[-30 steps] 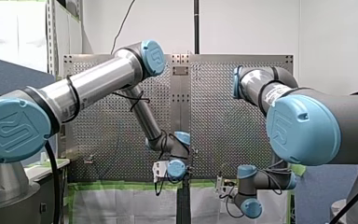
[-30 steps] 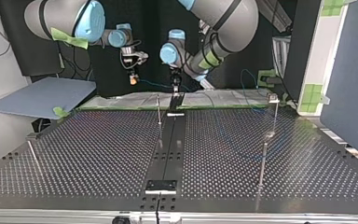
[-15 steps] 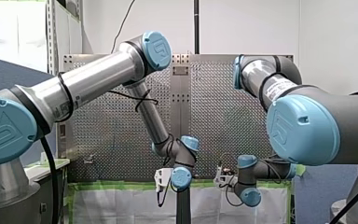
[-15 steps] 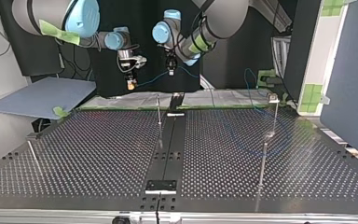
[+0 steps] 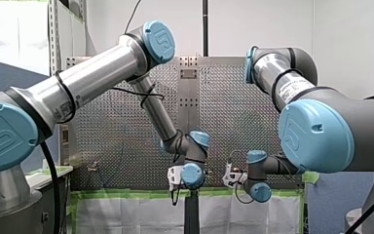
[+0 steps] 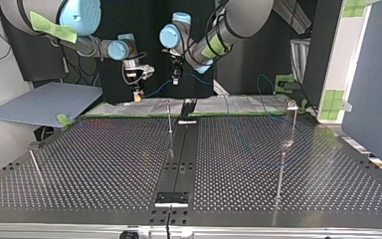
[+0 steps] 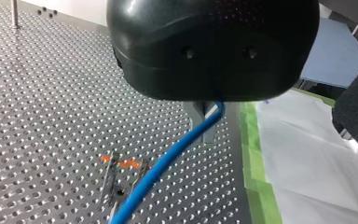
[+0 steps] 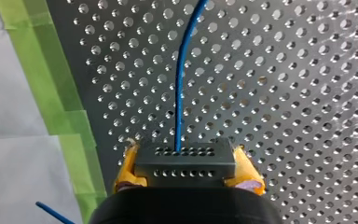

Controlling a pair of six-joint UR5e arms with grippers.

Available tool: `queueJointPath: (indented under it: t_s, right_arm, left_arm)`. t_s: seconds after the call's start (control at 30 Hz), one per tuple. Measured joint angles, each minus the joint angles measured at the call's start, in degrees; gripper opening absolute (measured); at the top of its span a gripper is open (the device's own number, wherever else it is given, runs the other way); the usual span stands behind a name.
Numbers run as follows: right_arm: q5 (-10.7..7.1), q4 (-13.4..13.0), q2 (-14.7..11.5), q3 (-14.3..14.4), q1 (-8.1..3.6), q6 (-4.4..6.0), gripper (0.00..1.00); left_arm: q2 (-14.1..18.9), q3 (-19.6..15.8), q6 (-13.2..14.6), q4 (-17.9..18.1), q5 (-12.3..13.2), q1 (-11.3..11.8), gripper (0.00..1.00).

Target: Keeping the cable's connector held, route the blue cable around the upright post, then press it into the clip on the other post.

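My right gripper (image 8: 186, 175) is shut on the black connector block (image 8: 182, 162), its yellow pads on either side. The blue cable (image 8: 179, 93) leaves the block and runs ahead over the perforated table. My left gripper (image 7: 204, 122) is shut on the blue cable (image 7: 168, 161), which hangs down from its metal fingers. In the top view my right gripper (image 6: 138, 94) and my left gripper (image 6: 175, 78) hover above the far table edge with the cable (image 6: 156, 88) strung between them. A thin upright post (image 6: 169, 118) stands just in front of them. A post with a clip (image 6: 292, 106) stands at the right.
A post (image 6: 280, 174) stands in front of the clip post, and another (image 6: 35, 163) at the top view's left. A black rail (image 6: 181, 154) runs down the table's middle. Loose blue cable (image 6: 266, 82) loops at the back right. Green tape (image 8: 70, 116) and white sheeting edge the table.
My left gripper has lifted and shifted toward the top view's left, taking the cable up with it. My right gripper has drifted slightly out over the table with the connector.
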Motion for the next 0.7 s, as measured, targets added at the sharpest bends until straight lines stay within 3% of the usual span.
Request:
queueJointPath:
  t_s: [0.47, 0.7]
  right_arm:
    - [0.24, 2.38, -0.03, -1.4, -0.24, 0.42, 0.0]
    - [-0.28, 3.27, -0.02, -2.35, -0.24, 0.47, 0.0]
  left_arm:
    - [0.03, 0.0, 4.13, -0.09, 4.89, 6.76, 0.0]
    - [0.01, 0.0, 5.49, -1.17, 5.72, 7.75, 0.0]
